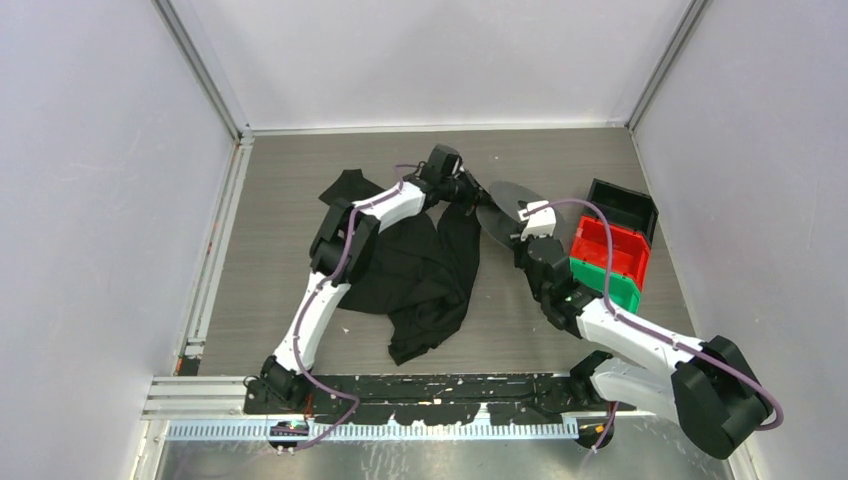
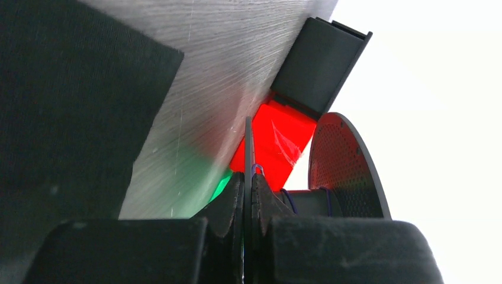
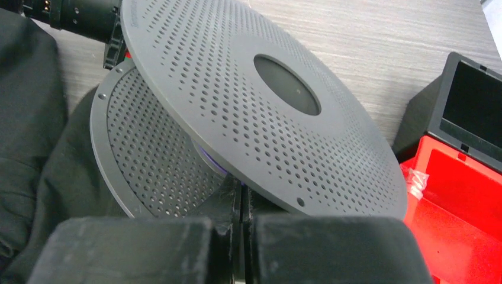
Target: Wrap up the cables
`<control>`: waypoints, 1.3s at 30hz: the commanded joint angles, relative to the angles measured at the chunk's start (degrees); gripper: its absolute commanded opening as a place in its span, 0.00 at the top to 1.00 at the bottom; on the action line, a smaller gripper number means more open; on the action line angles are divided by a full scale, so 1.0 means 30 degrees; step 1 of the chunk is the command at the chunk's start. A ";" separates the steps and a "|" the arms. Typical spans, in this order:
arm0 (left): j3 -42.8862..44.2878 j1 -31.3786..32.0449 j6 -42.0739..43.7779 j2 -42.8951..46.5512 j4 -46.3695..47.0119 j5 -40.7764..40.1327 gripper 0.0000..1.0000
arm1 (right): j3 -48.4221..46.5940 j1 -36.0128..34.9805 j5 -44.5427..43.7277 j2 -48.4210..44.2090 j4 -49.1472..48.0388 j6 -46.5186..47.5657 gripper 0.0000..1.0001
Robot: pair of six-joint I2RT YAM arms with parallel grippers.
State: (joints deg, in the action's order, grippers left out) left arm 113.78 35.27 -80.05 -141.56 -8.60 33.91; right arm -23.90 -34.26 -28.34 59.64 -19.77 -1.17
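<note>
A grey spool (image 1: pixel 505 207) with two perforated flanges is held tilted above the table's middle. My left gripper (image 1: pixel 472 192) is shut on the rim of one flange (image 2: pixel 248 142), which shows edge-on between the fingers; the other flange (image 2: pixel 349 160) stands to the right. The cable (image 2: pixel 288 200), a thin purple-blue wire, lies in a few turns round the hub, with a small loop (image 2: pixel 256 169) at the left fingertips. My right gripper (image 3: pixel 241 190) is shut, its tips reaching between the flanges (image 3: pixel 266 118) near the hub, where purple wire (image 3: pixel 208 158) shows. Whether wire is pinched there is hidden.
A black cloth garment (image 1: pixel 420 270) lies spread under and to the left of the spool. To the right stand a black bin (image 1: pixel 625 205), a red bin (image 1: pixel 610 245) and a green bin (image 1: pixel 612 287), close to the right arm. White walls enclose the table.
</note>
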 commanded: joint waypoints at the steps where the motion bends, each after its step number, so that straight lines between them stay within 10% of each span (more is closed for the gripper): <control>1: -0.0045 0.0168 -0.0637 -0.1082 0.6185 0.0219 0.99 | 0.0422 -0.0342 0.0247 0.0299 -0.3392 0.0072 1.00; 39: -0.0946 -0.0125 0.3027 0.0190 0.3502 0.0899 0.75 | 0.1257 -0.0346 -0.1513 0.2829 -0.5156 -0.3738 0.98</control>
State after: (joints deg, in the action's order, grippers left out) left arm 111.18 35.14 -73.21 -146.87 2.33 36.07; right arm -19.97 -35.05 -30.57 67.77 -29.95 -9.93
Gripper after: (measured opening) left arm 0.252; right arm 0.028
